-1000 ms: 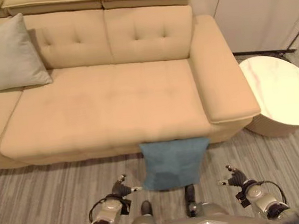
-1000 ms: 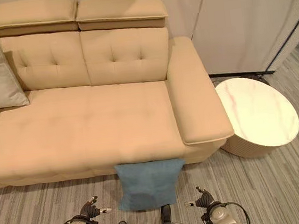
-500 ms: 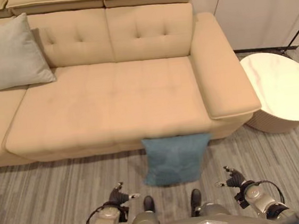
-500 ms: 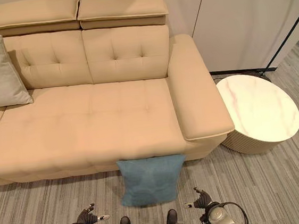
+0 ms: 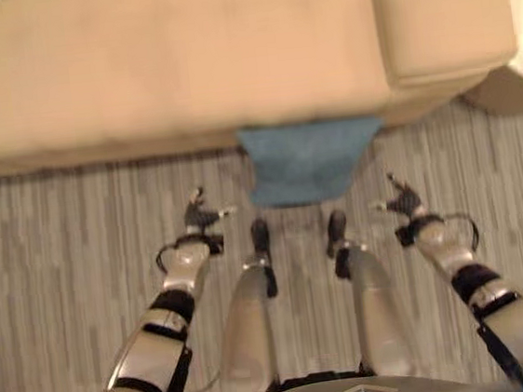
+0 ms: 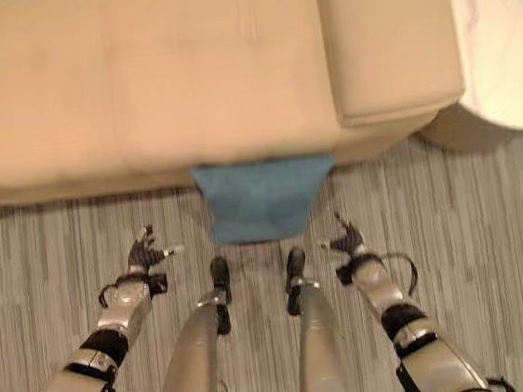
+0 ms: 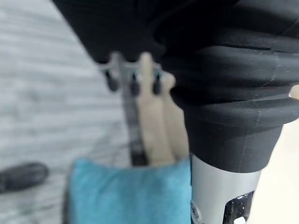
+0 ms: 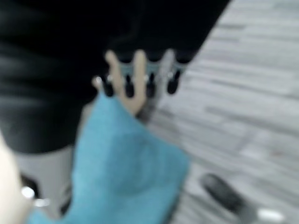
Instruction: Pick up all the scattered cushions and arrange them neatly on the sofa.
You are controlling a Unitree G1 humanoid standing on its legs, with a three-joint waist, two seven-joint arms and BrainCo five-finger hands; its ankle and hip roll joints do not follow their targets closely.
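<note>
Blue cushion (image 5: 306,160) (apparently upright) leans against sofa (image 5: 173,65) front.

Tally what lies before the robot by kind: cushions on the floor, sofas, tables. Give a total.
Cushions on the floor: 1, the blue cushion, leaning against the sofa's front.
Sofas: 1, the beige sofa.
Tables: 1, the white round table beside the sofa's arm.
Total: 3.
</note>
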